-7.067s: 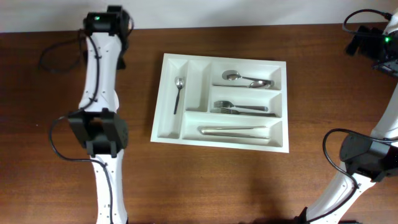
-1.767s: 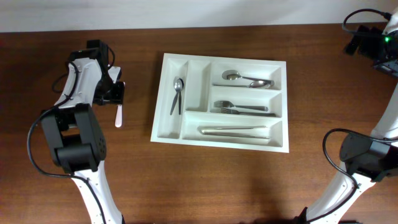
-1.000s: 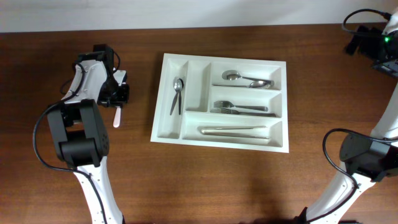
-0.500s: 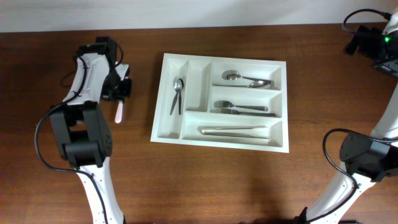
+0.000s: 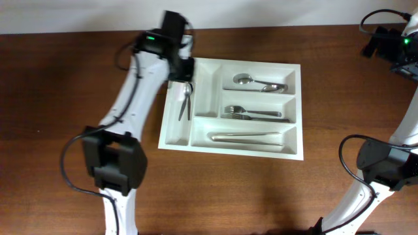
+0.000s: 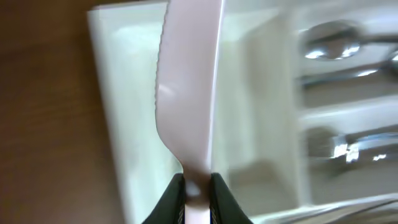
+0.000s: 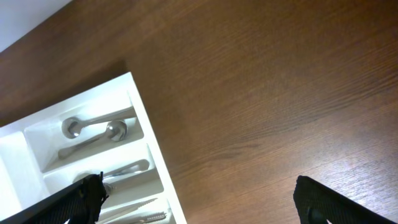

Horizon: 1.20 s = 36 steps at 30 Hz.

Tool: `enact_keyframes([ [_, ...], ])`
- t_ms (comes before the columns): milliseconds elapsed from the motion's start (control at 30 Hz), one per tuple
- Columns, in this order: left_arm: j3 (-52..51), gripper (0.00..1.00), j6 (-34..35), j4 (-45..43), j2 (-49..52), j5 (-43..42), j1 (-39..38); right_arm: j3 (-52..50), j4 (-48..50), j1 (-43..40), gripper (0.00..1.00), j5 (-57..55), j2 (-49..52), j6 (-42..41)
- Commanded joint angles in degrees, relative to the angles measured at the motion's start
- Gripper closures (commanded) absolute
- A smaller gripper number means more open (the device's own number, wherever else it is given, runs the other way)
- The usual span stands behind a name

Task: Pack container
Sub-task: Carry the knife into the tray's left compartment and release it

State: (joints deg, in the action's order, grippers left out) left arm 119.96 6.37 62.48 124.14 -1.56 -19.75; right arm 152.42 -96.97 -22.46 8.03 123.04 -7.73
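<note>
1. From overhead, the left arm's dark wrist housing covers its tool, and the thing it holds cannot be picked out there against the white plastic.
2. The left wrist view is blurred. It does show the left tool (image 6: 196,186) pinching the handle end of a white knife (image 6: 186,93), whose one edge is serrated.
3. Only the dark tips of the right tool (image 7: 199,183) show, cut off at the lower corners of its view. They are spread wide with nothing between them, above bare wood beside the tray's right end.
4. Counted:
   - one container (image 5: 175,134);
   - one white knife;
   - two small spoons (image 5: 185,99) in the leftmost narrow compartment;
   - two larger spoons (image 5: 258,82) in the far long compartment.
5. The forks (image 5: 255,114) in the middle long compartment lie stacked, at least two, and the exact number cannot be told.
6. The long metal pieces (image 5: 245,136) in the near long compartment overlap, and their number is unclear.
7. The container is a white rectangular plastic tray, far larger than any utensil. It has two narrow compartments on the left and three long ones on the right. The second narrow compartment holds nothing.
8. It lies flat near the middle of the brown wooden surface (image 5: 65,130), its long side running left to right. The left arm reaches over its far left corner.
</note>
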Motion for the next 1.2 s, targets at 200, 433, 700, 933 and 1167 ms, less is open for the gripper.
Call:
enact_keyframes([
  [200,0.1,0.98,10.1,-7.8,7.6,-0.7,-4.6,-0.4,-0.3,-0.1,0.01,0.3,0.3,-0.3],
  [433,0.1,0.98,10.1,-9.6,10.9,-2.6,-4.7,-0.4,-0.3,-0.1,0.01,0.4,0.3,-0.3],
  [700,7.9,0.48,7.3,-4.0,10.3,-2.3,-3.9,-0.4,-0.3,-0.1,0.01,0.3,0.3,-0.3],
  [933,30.0,0.36,-0.9,14.0,9.0,12.4,-1.1,0.9,1.4,0.6,0.01,6.2,-0.7,7.5],
  [1167,45.9,0.34,-5.6,23.7,3.9,20.0,2.2,14.0,3.0,5.4,0.01,6.8,-7.9,9.4],
])
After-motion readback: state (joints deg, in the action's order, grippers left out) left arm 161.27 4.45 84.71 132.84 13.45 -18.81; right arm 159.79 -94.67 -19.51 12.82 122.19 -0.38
